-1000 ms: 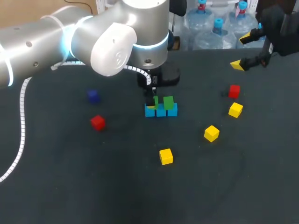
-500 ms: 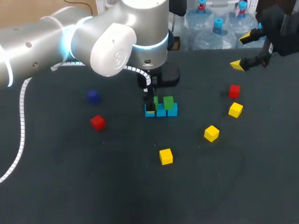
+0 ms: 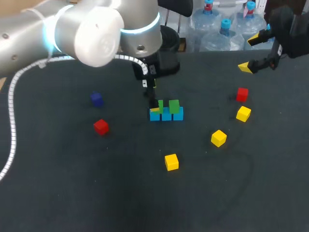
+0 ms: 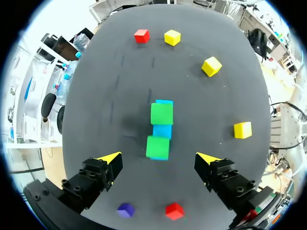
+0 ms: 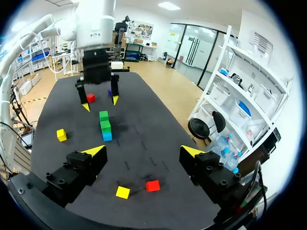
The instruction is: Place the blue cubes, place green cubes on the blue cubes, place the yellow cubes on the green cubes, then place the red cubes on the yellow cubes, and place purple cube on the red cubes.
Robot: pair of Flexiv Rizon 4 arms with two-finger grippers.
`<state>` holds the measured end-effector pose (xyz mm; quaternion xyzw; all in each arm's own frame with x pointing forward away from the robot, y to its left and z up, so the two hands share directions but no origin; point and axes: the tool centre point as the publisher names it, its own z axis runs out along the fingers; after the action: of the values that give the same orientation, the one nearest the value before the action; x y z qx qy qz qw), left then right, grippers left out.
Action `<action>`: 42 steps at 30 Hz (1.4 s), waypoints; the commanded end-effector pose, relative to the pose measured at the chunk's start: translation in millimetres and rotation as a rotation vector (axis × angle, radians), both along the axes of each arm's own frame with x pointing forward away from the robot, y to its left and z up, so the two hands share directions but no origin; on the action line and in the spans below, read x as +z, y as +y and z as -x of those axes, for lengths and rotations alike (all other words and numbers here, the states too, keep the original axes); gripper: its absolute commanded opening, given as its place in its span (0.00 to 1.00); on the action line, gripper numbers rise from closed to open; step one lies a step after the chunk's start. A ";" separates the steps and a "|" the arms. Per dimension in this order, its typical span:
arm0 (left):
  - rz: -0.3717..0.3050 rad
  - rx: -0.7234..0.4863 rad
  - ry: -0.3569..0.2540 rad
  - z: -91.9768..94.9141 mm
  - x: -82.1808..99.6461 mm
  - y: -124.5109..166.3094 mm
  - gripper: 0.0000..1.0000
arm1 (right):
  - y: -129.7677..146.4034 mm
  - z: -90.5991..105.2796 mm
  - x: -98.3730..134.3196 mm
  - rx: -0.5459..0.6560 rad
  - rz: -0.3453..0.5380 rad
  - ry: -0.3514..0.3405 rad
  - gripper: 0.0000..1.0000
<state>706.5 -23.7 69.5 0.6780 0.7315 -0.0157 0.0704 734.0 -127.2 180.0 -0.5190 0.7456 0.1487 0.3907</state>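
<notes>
Three blue cubes (image 3: 166,115) lie close together in a short row near the middle of the dark surface (image 3: 72,193), and two green cubes (image 3: 174,106) sit on top of that row; in the left wrist view a stretch of bare blue shows between the two green ones. The left arm (image 3: 72,29) comes in from its side and holds the left tool (image 4: 159,159) above the row, fingers spread wide apart with nothing between them, one yellow tip on each side of the nearer green cube and clear of it. The three yellow cubes (image 3: 218,138) lie loose on the surface, two on the right arm's side of the row and one in front of it, well apart from one another. One red cube (image 3: 242,94) sits just beside the farthest yellow one, while the other red cube (image 3: 101,126) rests on the opposite side of the row, near the purple cube (image 3: 96,99). The right tool (image 3: 250,53) hangs over the far right corner of the surface, its fingers also parted and empty, well away from every cube.
</notes>
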 end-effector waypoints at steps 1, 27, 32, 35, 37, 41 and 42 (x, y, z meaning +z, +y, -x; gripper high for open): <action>0.038 0.026 -0.037 21.1 21.9 22.7 1.00 | 0.2 -0.5 -0.5 0.000 -0.001 0.000 1.00; 0.031 0.232 -0.068 53.5 45.3 64.3 1.00 | 0.2 -0.5 -0.5 0.000 -0.001 0.000 1.00; -0.007 0.155 -0.039 71.7 42.4 52.6 1.00 | 0.2 -0.5 -0.5 0.000 -0.001 0.000 1.00; -0.022 0.138 -0.046 79.1 40.6 48.5 1.00 | 0.2 -0.5 -0.5 0.000 -0.001 0.000 1.00; -0.027 0.141 -0.055 83.4 40.8 45.5 1.00 | 0.2 -0.5 -0.5 0.000 -0.001 0.000 1.00; -0.015 0.153 -0.062 91.6 37.9 38.1 1.00 | 0.2 -0.5 -0.5 0.000 -0.001 0.000 1.00; -0.012 0.154 -0.065 93.4 37.8 36.3 1.00 | 0.2 -0.5 -0.5 0.000 -0.001 0.000 1.00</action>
<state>617.3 15.5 109.5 0.6207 0.7791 0.0121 0.0877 734.0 -127.2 180.0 -0.5190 0.7456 0.1487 0.3907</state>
